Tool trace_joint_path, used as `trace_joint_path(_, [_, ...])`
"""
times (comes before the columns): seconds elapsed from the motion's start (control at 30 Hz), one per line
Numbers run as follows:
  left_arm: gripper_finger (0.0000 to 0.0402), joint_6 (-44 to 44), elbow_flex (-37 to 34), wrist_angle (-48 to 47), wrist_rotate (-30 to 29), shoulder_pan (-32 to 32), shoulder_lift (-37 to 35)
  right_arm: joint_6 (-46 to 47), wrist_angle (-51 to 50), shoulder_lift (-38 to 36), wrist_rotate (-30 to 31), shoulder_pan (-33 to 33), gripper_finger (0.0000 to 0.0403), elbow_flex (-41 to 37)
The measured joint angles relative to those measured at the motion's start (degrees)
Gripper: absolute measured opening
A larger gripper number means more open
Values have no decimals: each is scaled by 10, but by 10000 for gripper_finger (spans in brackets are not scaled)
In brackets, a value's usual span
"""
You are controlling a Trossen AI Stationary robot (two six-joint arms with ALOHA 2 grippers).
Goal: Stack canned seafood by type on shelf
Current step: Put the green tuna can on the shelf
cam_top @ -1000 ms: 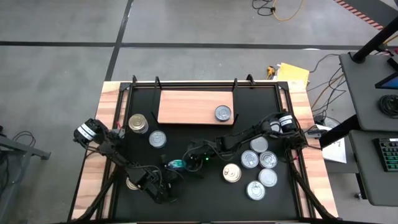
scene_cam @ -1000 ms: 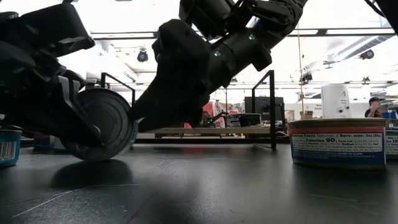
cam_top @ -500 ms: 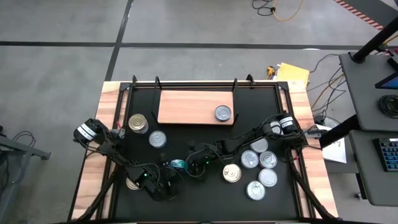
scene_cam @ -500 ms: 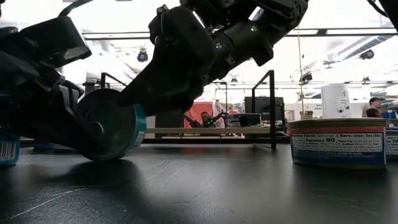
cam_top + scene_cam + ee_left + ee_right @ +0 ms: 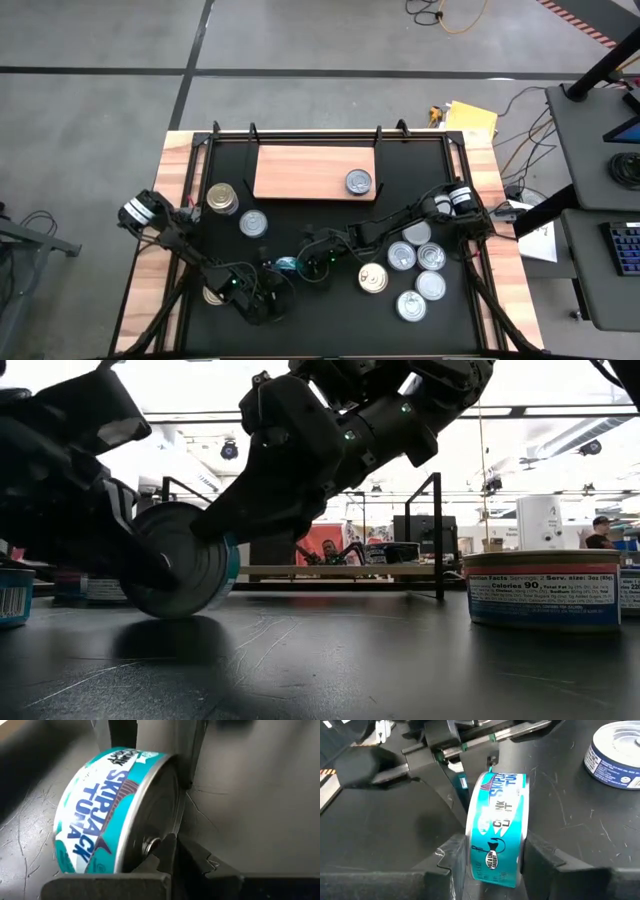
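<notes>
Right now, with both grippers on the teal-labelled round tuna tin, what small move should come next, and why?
Probably open the left gripper. The teal-labelled round tuna tin stands on edge, apparently clamped by both; the right gripper flanks its flat faces and could carry it to the light-brown wooden shelf.

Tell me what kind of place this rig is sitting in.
Likely a robotics lab or workshop in an industrial hall: bare concrete floor with loose cables, a desk with keyboard beside the table, and an open room with ceiling beams behind.
</notes>
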Motion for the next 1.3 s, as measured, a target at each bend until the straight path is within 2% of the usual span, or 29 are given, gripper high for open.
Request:
trace_joint_path(0.1, [0, 1, 0, 4, 0, -7, -17, -13, -30, -10, 6, 0, 134, 0])
trace_joint_path(0.23, [0, 27, 0, 13, 0, -17, -48, -56, -74, -47, 71, 8, 134, -21])
trace_joint_path(0.33, [0, 57, 0, 20, -2, -19, -74, -83, -80, -87, 88, 13, 134, -58])
trace_joint_path(0.4, [0, 85, 0, 19, -11, -19, -92, -93, -44, -120, 89, 13, 134, -92])
trace_joint_path(0.5, [0, 145, 1, 24, -38, -19, -119, -119, 71, -162, 90, 16, 134, -166])
trace_joint_path(0.67, [0, 247, 9, 25, -112, -18, -152, -164, 288, -190, 92, 34, 134, -293])
trace_joint_path(0.73, [0, 279, 11, 25, -141, -17, -160, -190, 355, -194, 114, 49, 134, -324])
trace_joint_path(0.8, [0, 300, 15, 25, -170, -16, -163, -222, 387, -195, 151, 66, 134, -340])
trace_joint_path(0.93, [0, 298, 21, 27, -253, -13, -165, -283, 381, -195, 226, 98, 134, -343])
trace_joint_path(1.1, [26, 304, 30, 27, -232, -3, -167, -303, 380, -195, 258, 112, 134, -340])
trace_joint_path(1.3, [95, 306, 51, 27, -134, 26, -167, -304, 372, -195, 260, 113, 134, -340])
